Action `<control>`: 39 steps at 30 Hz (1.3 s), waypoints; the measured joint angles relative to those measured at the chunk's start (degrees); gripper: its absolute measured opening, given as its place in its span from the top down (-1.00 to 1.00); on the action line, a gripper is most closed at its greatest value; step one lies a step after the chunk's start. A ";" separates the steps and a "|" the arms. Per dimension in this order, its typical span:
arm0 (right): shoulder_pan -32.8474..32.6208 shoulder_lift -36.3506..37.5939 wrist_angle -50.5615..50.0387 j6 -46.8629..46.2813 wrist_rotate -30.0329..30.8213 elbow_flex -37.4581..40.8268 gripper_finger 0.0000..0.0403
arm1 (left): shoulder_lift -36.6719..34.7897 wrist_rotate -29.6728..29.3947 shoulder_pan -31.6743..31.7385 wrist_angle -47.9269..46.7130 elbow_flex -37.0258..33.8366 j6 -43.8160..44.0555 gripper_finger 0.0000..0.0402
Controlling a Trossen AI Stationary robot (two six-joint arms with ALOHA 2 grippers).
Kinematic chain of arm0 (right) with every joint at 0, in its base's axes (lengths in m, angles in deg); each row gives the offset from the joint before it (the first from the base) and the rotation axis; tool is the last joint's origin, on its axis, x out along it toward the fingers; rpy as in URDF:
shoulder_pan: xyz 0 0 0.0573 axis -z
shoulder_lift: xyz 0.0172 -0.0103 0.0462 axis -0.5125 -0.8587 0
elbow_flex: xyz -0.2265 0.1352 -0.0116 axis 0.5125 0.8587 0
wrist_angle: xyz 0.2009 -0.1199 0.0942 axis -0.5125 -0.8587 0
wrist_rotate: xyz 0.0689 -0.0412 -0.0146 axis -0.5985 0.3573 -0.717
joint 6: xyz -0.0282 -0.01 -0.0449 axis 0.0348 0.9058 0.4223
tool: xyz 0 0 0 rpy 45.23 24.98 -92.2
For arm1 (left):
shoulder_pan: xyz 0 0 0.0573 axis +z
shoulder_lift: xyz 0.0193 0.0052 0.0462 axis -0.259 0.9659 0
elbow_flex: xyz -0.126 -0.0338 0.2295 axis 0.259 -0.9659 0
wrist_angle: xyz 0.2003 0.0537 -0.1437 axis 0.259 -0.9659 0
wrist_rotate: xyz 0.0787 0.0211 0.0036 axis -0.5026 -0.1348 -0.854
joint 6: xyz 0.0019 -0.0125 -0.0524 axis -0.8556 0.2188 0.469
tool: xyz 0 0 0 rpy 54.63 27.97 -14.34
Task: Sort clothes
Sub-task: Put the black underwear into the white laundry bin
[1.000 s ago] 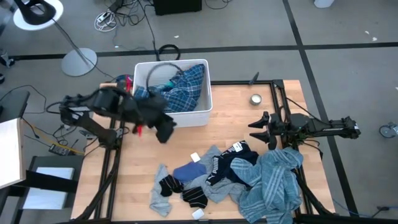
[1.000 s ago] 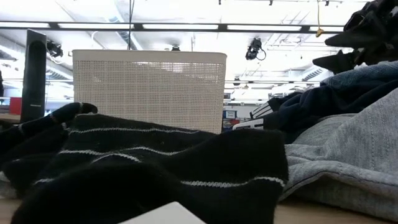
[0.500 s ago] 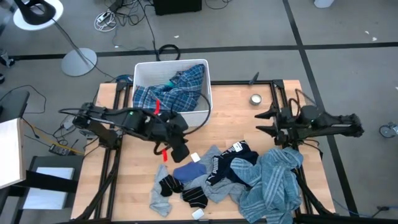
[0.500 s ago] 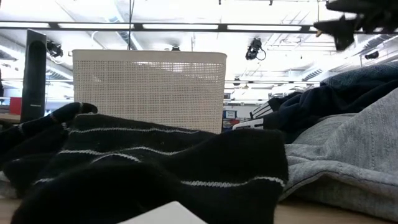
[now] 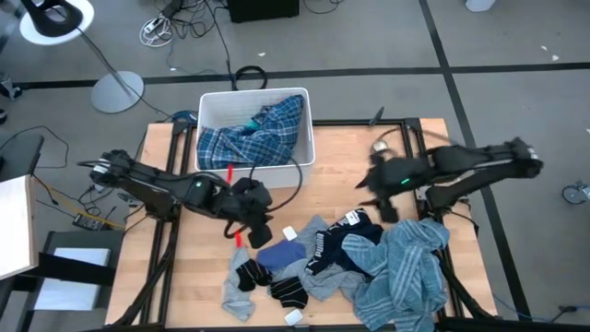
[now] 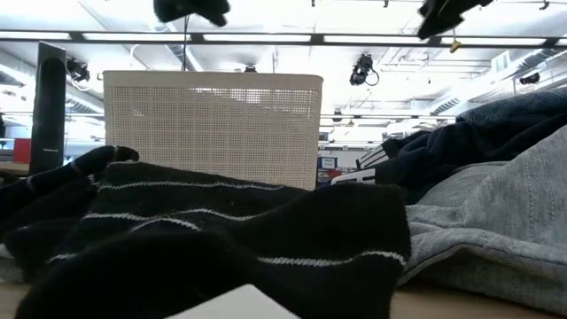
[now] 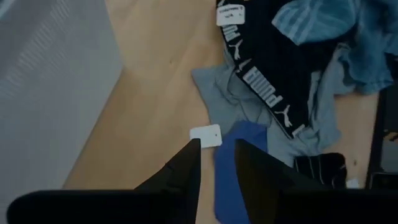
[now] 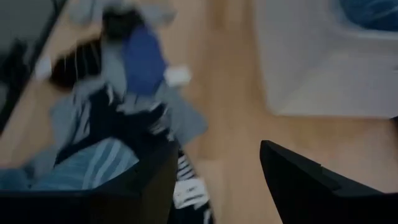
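A blue plaid shirt [image 5: 253,138] lies in the white bin [image 5: 300,171] at the table's far side. The other clothes lie in a pile at the near right: a light-blue striped shirt [image 5: 406,272], a navy piece [image 5: 355,242], a grey piece [image 5: 318,277], a blue piece [image 5: 281,252] and black-striped pieces [image 5: 253,274]. My left gripper [image 5: 249,214] hovers between the bin and the pile's left end, above the blue piece [image 7: 239,165], open by a narrow gap and empty. My right gripper [image 5: 376,189] hovers over the wood beyond the pile's far edge, part open and empty [image 8: 217,168].
A small round metal object [image 5: 379,146] lies on the wood at the far right. White tags [image 5: 290,233] lie by the pile. The low view shows the bin's mesh wall [image 6: 213,124] behind a black-striped piece [image 6: 221,239]. Bare wood lies between bin and pile.
My left gripper has gone from beside the bin's near wall toward the table's near edge, to the pile's left end. My right gripper has risen and gone toward the table's left edge, still open.
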 joint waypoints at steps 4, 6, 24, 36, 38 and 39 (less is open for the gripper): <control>-3.56 -12.93 -0.83 -2.56 -0.09 -6.88 -0.14 | -6.26 0.10 -1.71 4.87 -8.69 1.26 0.49; -4.78 -19.02 -1.38 -4.62 -0.11 -10.00 -0.14 | -9.63 0.07 -2.86 6.11 -12.46 2.11 0.49; -6.99 -49.24 -3.17 -29.84 -4.79 -19.65 -0.12 | -21.44 2.07 -13.49 15.64 -33.44 4.19 0.49; -7.38 -48.13 -4.14 -38.46 -11.79 -19.69 0.92 | -19.03 8.89 -14.30 38.30 -42.54 0.87 0.50; -7.31 -45.53 -6.01 -39.84 -9.83 -20.48 0.95 | -17.28 9.15 -14.61 39.05 -42.52 -0.63 0.50; -7.32 -44.24 -6.86 -40.06 -8.59 -21.21 0.96 | -16.38 9.13 -14.83 39.27 -42.56 -1.64 0.50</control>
